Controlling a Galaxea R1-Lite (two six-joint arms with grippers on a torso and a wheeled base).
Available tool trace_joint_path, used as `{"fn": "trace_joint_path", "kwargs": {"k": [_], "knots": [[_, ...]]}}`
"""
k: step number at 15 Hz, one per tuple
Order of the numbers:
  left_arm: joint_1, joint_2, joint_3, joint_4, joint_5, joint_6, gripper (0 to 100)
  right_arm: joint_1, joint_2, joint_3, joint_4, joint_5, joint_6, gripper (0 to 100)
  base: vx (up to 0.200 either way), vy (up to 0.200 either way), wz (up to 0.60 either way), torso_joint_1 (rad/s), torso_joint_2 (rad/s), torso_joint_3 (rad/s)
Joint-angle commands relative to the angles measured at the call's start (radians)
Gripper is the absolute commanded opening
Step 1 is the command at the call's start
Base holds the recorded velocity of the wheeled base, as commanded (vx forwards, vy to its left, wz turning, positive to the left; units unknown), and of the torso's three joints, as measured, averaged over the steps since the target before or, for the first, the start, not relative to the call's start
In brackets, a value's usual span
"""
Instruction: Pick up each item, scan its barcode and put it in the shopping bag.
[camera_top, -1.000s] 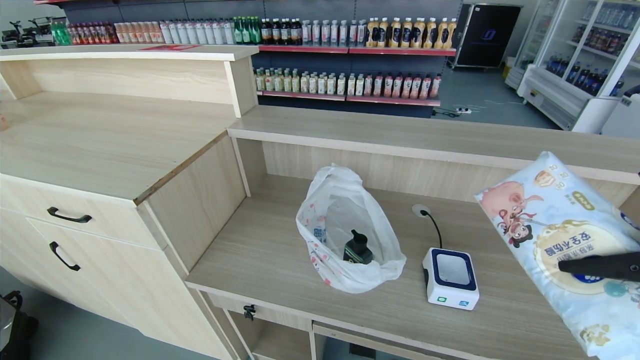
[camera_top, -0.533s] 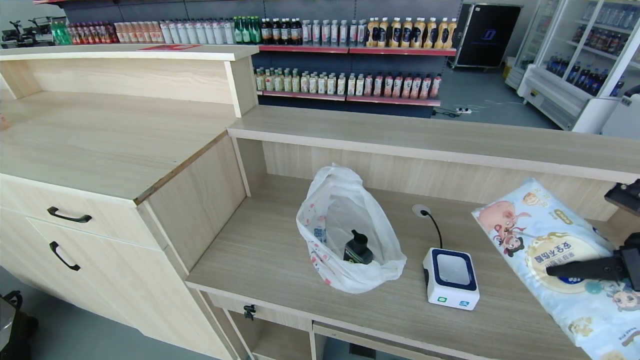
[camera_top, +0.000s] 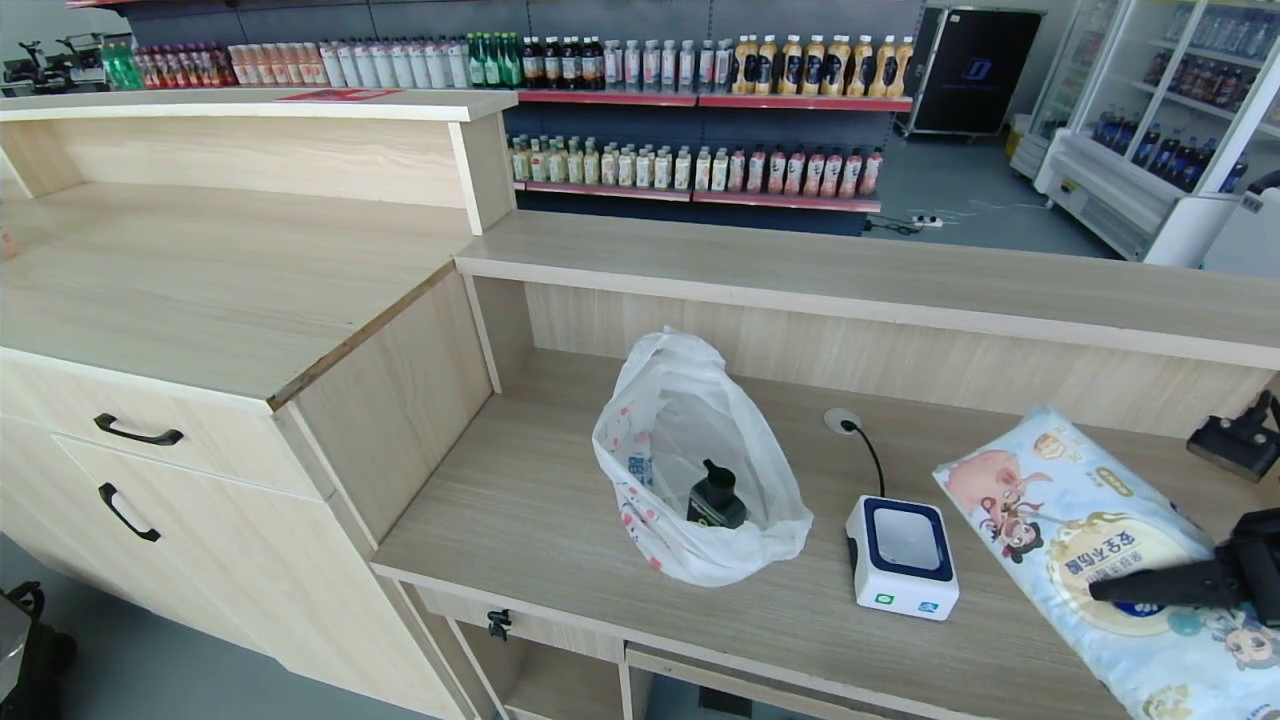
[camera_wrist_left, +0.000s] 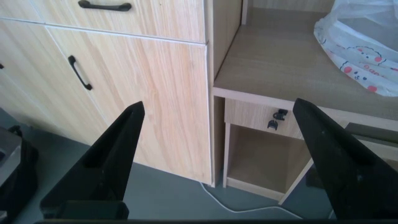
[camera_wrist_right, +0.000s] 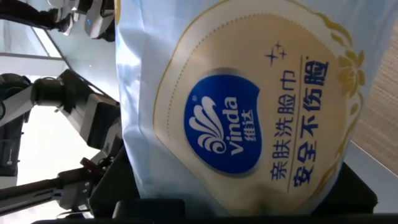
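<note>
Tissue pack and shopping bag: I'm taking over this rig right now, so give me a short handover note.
Left gripper: open, empty, raised in front of the counter.
Right gripper: shut on the tissue pack, held low over the counter, right of the scanner.
Done: dark bottle sits in the shopping bag.
To do: pass the pack over the scanner, then bag it.

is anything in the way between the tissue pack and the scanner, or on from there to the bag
Nothing visible blocks it. The tissue pack, in the right gripper, is just right of the scanner, bare counter between them. The scanner itself sits between pack and shopping bag, whose mouth is open with a dark bottle inside.
</note>
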Motion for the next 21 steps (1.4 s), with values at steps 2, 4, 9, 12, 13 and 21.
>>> {"fn": "trace_joint_path", "kwargs": {"k": [2, 4, 9, 12, 13, 21], "knots": [[0.0, 0.0, 0.0, 0.0, 0.001, 0.0, 100, -0.002, 0.11, -0.008, -0.042, 0.006, -0.037, 0, 0.0, 0.0, 0.0, 0.0, 0.0, 0.0], [0.0, 0.0, 0.0, 0.0, 0.001, 0.0, 100, -0.014, 0.122, -0.006, -0.047, 0.006, -0.037, 0, 0.0, 0.0, 0.0, 0.0, 0.0, 0.0], [0.0, 0.0, 0.0, 0.0, 0.001, 0.0, 100, -0.013, 0.134, 0.009, -0.047, 0.023, -0.045, 0, 0.0, 0.0, 0.0, 0.0, 0.0, 0.0], [0.0, 0.0, 0.0, 0.0, 0.001, 0.0, 100, -0.016, 0.162, 0.004, -0.047, 0.025, -0.063, 0, 0.0, 0.0, 0.0, 0.0, 0.0, 0.0], [0.0, 0.0, 0.0, 0.0, 0.001, 0.0, 100, -0.02, 0.173, 0.007, -0.045, 0.023, -0.086, 0, 0.0, 0.0, 0.0, 0.0, 0.0, 0.0], [0.0, 0.0, 0.0, 0.0, 0.001, 0.0, 100, -0.013, 0.188, -0.006, -0.049, 0.057, -0.094, 0, 0.0, 0.0, 0.0, 0.0, 0.0, 0.0]]}}
